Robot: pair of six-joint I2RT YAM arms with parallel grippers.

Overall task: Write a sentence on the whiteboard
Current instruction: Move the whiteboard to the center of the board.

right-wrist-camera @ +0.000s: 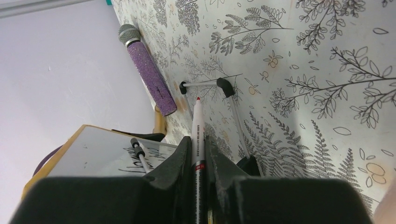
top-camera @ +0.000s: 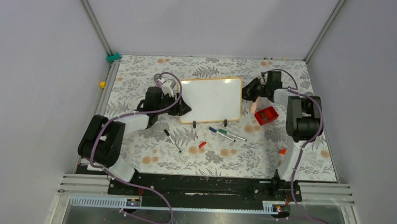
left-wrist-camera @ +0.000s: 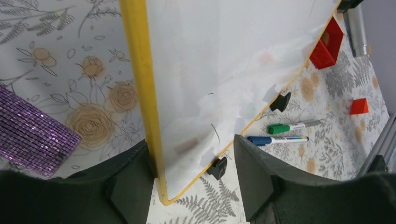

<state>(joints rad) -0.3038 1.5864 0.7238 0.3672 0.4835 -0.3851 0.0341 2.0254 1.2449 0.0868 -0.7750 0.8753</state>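
Left gripper [left-wrist-camera: 194, 175] clamps the glossy whiteboard [left-wrist-camera: 224, 70] by its rounded frame; right gripper [right-wrist-camera: 198, 163] pinches a slim white marker [right-wrist-camera: 197, 135].

Both arms are built alike: chunky black joint housings alternating with smooth white link covers, each rising from a white base column bolted to a long black rail. A lilac braided cable loops loosely along each arm from base to wrist, arching free above the joints. The left pincer [left-wrist-camera: 194, 184] shows two broad matte-black fingers [left-wrist-camera: 128, 182] with rounded, moulded faces. The right pincer [right-wrist-camera: 200, 170] has the same dull black plastic fingers [right-wrist-camera: 175, 170], with thick blocky bodies behind them filling the bottom of its wrist view.
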